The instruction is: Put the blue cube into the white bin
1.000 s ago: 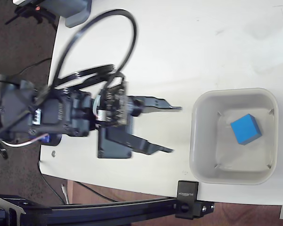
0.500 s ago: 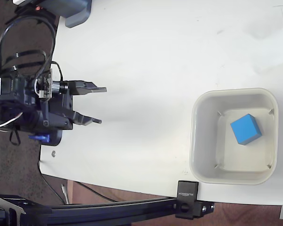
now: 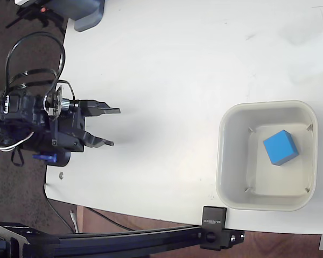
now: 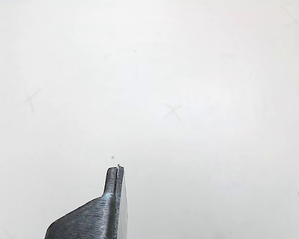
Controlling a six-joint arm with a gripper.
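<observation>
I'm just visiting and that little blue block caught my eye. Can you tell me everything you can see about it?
The blue cube is a small, solid-looking block, bright blue with plain matte faces and sharp edges. It rests on the floor of the white bin, toward the right and upper part in the fixed view, turned slightly askew to the bin's walls and touching none of them. Nothing else lies in the bin with it. The gripper is far off at the table's left edge, open and empty.

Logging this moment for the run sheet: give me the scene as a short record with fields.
blue cube: lying inside the bin, toward its upper right in the fixed view
white bin: on the table's right side
tool: open, empty, near the table's left edge, far from the bin
table: white
task state: cube in bin
</observation>
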